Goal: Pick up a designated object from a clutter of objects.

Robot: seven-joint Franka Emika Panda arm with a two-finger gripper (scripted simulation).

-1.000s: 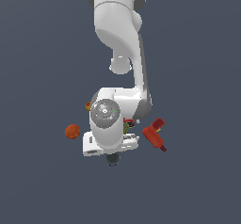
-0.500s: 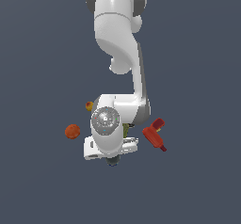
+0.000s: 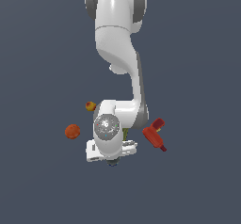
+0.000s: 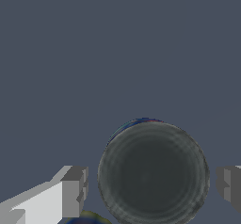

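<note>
**A:** Can (image 4: 153, 175) first, because it is nearest to the wrist camera: it sits between the two fingers (image 4: 70, 190), under the hand. The gripper (image 4: 149, 188) is open, one finger on each side, and I see a gap between each finger and the rim. Nothing is clamped yet.

**B:** What can go wrong from here?

**A:** I think the gaps are not equal. The one finger looks closer to the can than the other one. If the jaws close like this, the near finger may push the can sideways before the far one arrives, and a round wall can roll out of flat pads. Also, closing too high would catch only the rim.

**B:** How does it stand?

**A:** Upright. The dark round top faces the camera, so its axis points up toward the hand. It is a short can, and only a thin blue edge of the side shows.

**B:** And farther away?

**A:** In the exterior view the arm covers the can almost fully. The orange ball (image 3: 72, 132) and a small fruit (image 3: 91, 106) lie on that view's left, the red pieces (image 3: 154, 135) on its right, all apart from the gripper.
</note>
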